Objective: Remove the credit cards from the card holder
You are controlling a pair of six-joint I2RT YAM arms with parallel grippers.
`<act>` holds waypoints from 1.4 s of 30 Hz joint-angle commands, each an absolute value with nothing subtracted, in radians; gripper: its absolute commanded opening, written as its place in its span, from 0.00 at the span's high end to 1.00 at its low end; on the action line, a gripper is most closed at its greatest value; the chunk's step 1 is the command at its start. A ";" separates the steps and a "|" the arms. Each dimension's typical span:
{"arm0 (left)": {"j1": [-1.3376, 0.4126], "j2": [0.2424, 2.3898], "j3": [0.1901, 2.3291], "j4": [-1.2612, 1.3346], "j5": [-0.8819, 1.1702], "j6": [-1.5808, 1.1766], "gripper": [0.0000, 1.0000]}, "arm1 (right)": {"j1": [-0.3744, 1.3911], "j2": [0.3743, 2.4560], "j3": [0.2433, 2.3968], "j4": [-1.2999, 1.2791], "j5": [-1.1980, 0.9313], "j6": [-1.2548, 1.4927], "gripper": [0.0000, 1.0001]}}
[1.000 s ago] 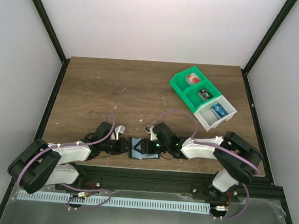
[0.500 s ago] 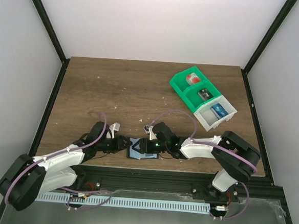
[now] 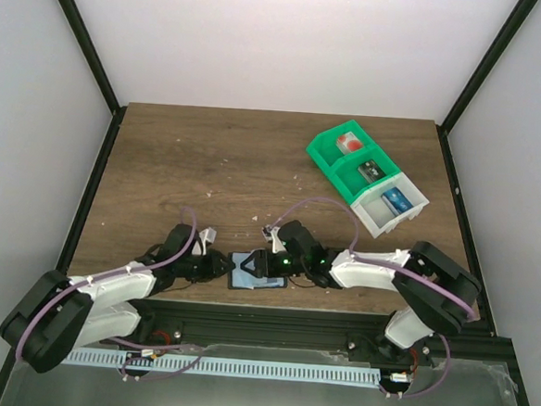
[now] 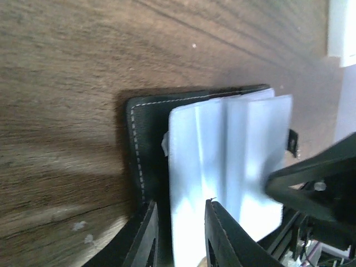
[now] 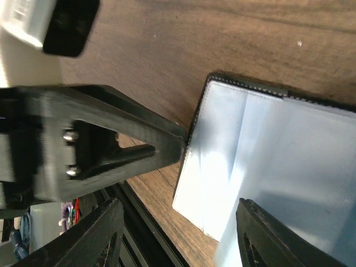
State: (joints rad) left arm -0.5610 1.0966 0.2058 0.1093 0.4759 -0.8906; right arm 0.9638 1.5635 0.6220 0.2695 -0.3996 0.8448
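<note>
— Left tool [image 4: 181, 211]: narrowly parted, astride the black edge of the card holder [image 4: 222, 167]; pinching or not, cannot tell. Right tool [image 5: 178, 214]: spread wide over the pale panel, gripping nothing.

— Changed?

— Left arm drawn slightly farther left than a second ago. Holder lying flat on the surface [image 3: 208, 161], near edge, between both tools. No credit cards showing outside it; extraction seemingly just starting.

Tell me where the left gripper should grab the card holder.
Probably the stitched black border on the left arm's side, coming in low along the table: the card holder lies open and flat, and that border juts past the pale panels.
</note>
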 commanded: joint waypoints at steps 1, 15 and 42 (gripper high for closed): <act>-0.557 1.138 0.208 0.149 0.486 -0.844 0.76 | 0.965 1.464 0.654 0.165 -0.318 0.803 0.43; -0.557 1.191 0.202 0.167 0.480 -0.825 0.91 | 0.934 1.392 0.579 0.065 -0.204 0.816 0.43; -0.557 1.212 0.201 0.198 0.498 -0.840 0.92 | 0.956 1.646 0.667 0.376 -0.494 0.862 0.43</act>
